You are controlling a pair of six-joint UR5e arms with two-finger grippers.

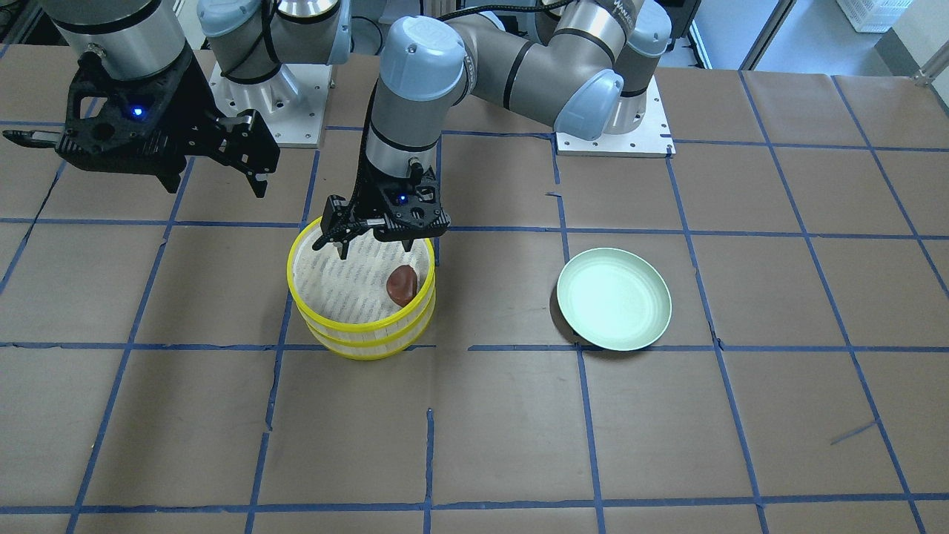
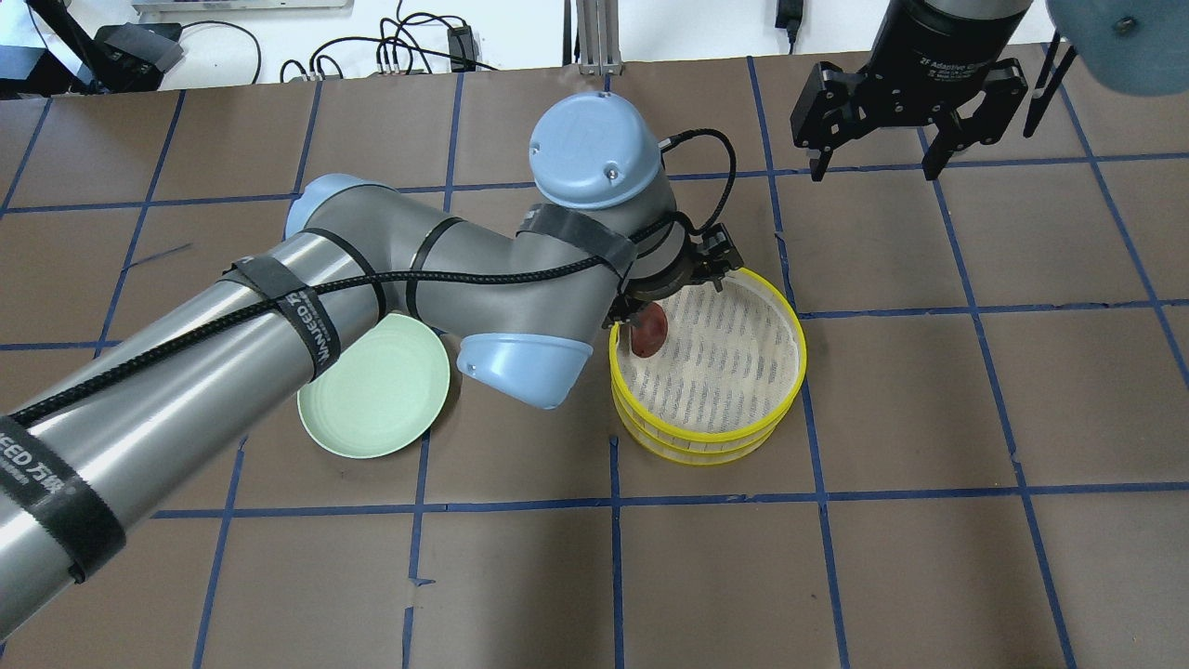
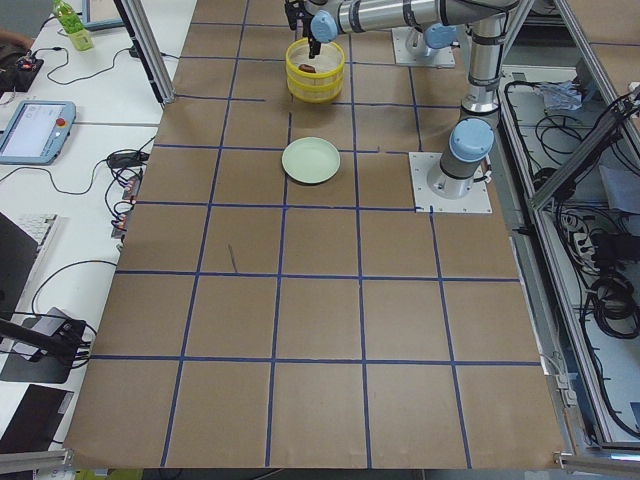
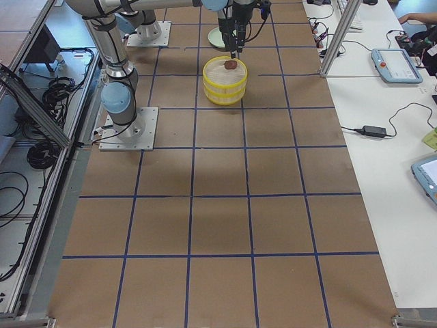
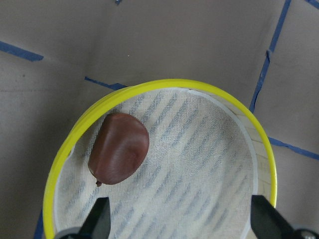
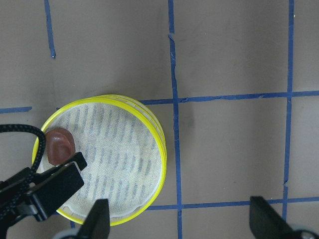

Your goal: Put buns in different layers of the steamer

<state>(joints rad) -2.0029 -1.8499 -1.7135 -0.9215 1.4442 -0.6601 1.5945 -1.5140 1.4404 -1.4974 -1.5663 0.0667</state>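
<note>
Green plate point(image 1: 614, 297) near stacked steamer layers point(image 1: 363, 334)

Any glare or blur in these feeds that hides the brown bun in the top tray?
Front-facing view: glare whitens the middle of the green plate; the brown bun reads clearly. Left wrist view: bun sharp, left gripper soft at the bottom edge. Overhead view: no glare, but the left gripper covers part of the bun.

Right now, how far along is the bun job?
Done: the reddish-brown bun lies in the top steamer layer, stacked on the lower layer; the plate holds no bun. In hand: nothing; left gripper and right gripper are open. Left: nothing.
</note>
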